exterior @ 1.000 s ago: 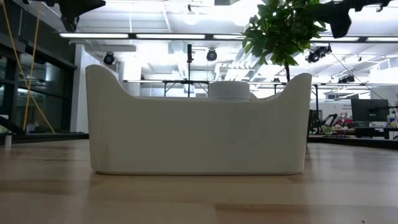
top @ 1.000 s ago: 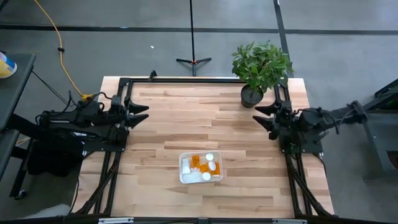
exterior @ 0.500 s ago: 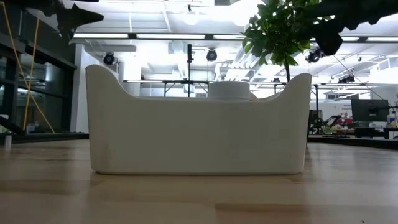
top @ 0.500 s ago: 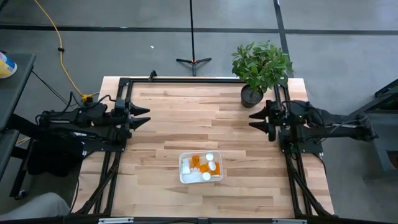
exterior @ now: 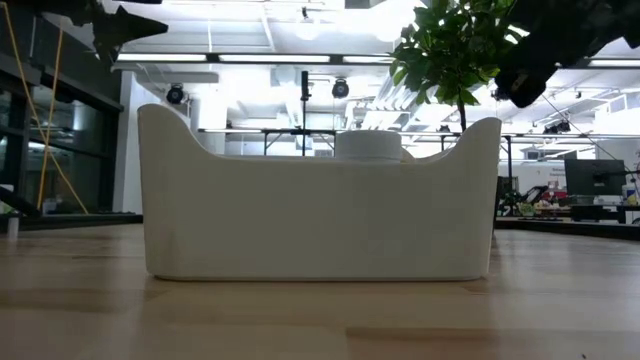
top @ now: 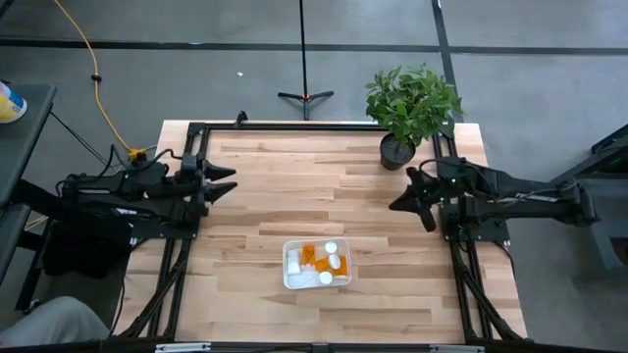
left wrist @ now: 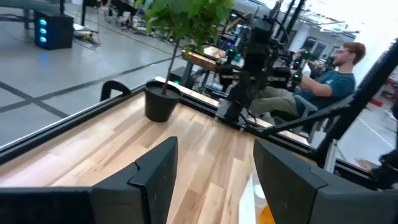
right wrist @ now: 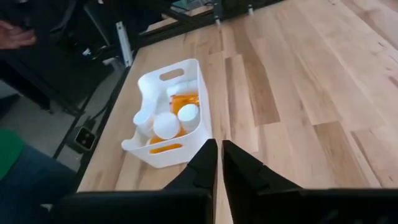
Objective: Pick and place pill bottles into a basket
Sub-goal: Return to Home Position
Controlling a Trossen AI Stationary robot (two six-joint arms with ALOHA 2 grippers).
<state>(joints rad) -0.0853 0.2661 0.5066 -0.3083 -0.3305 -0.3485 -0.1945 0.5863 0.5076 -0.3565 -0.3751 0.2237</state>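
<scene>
Pill bottles point(top: 310, 255) lie together inside the basket point(top: 287, 267). They have translucent orange bodies and round white caps point(top: 332, 247). Three caps show clearly from above; the full count cannot be told.

Left gripper point(top: 232, 180): held over the table point(top: 294, 176) just inside its left edge, in the half nearer the far edge. It points toward the table's middle. Its fingers are spread wide and hold nothing, and the left wrist view shows the same broad gap.

Basket: it stands on the table about midway between the left and right edges, nearer the near edge than the far one. It is well apart from both grippers. In the low view its white wall fills the middle of the scene, and one white cap rises just above the rim.

Right gripper point(top: 397, 204): held over the table just inside its right edge and angled toward the basket. In the right wrist view its fingers are pressed almost together, with only a thin slit between them, and hold nothing.

Plant point(top: 412, 98): it stands in a dark pot point(top: 395, 150) at the far right corner, near the right gripper.

Person point(left wrist: 323, 81): seated beyond the table's right edge, seen in the left wrist view.
</scene>
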